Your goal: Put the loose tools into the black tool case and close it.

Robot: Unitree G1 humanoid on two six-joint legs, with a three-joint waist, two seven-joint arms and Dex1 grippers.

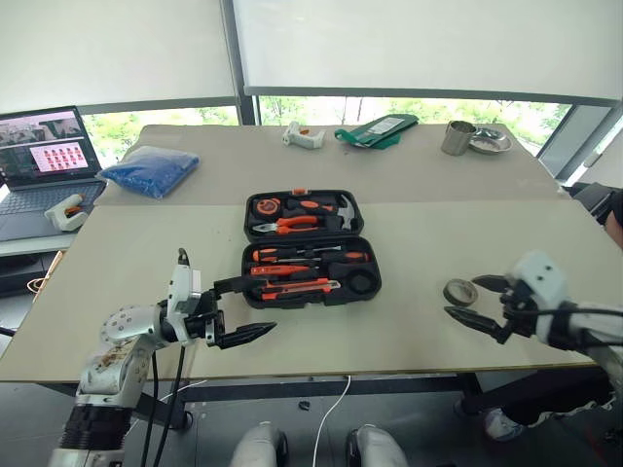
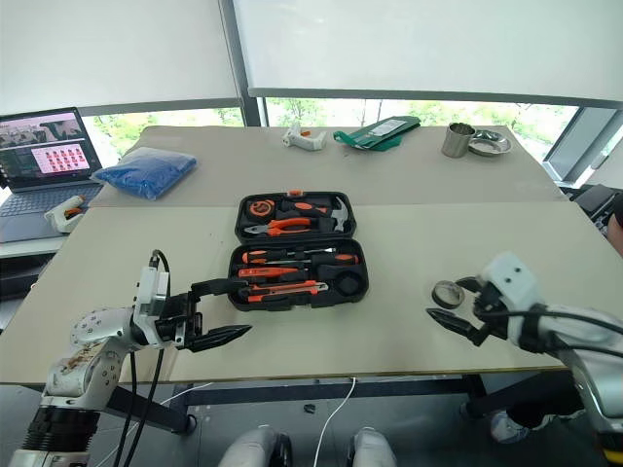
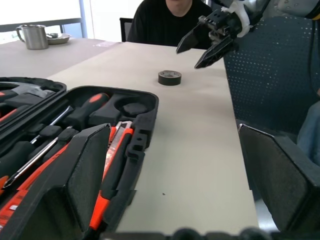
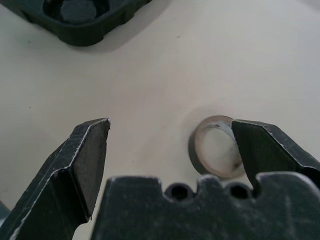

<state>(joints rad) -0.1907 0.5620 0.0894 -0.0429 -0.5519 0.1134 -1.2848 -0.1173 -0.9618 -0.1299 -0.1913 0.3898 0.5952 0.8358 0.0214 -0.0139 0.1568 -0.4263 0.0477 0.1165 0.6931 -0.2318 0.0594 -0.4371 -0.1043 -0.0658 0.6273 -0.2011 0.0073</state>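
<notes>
Head views. Black tool case [image 1: 310,248]: open flat at the centre of the worktop [image 1: 438,224]. Screwdrivers [image 1: 292,255] and utility knife [image 1: 297,286] lie in its near half; pliers and hammer in the far half. Tape roll [image 1: 459,291]: loose on the worktop, well to the right of the case, near the front edge. Left pincer [image 1: 240,311]: empty, fingers spread, just off the case's near-left corner. Right pincer [image 1: 476,304]: fingers apart, empty, just beside the roll on its front-edge side.

Left wrist view. The case's near half [image 3: 100,135] shows the knife seated in its slot; bare worktop lies between the case and the roll [image 3: 169,77]. Right pincer [image 3: 200,47] hangs above the roll. A person in black sits beyond.

Right wrist view. The roll [image 4: 214,152] sits off-centre, between the lines of the two fingers, nearer the right-hand one.

Hazards. Closing from here would likely nudge the roll rather than grip it, sliding it towards the front edge. The left pincer near the case could obstruct the lid.

Clearance. Open worktop lies between the roll and the case.
</notes>
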